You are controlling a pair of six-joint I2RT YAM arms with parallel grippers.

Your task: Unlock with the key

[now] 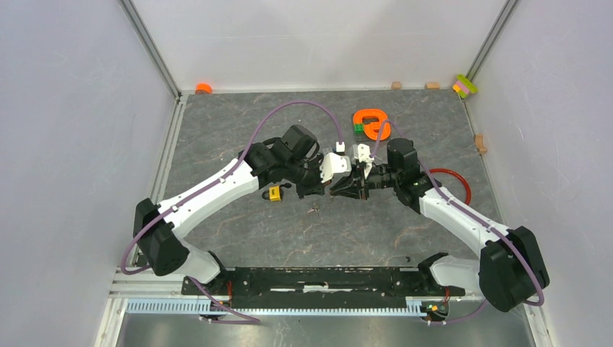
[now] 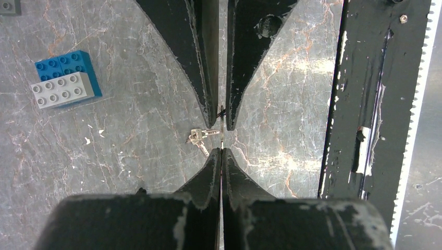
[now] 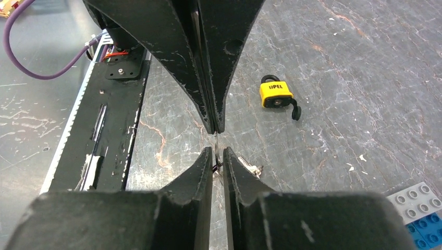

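Key [image 2: 200, 136] in left hand [image 2: 222, 152]

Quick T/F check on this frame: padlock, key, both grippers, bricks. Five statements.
1. The padlock lies on the table, in neither gripper. True.
2. The left gripper is wide open. False: it is shut on the key.
3. The right gripper meets the left one tip to tip. True.
4. The key sits in the padlock. False: it is at the fingertips, apart from the padlock.
5. The bricks are red. False: blue and grey.
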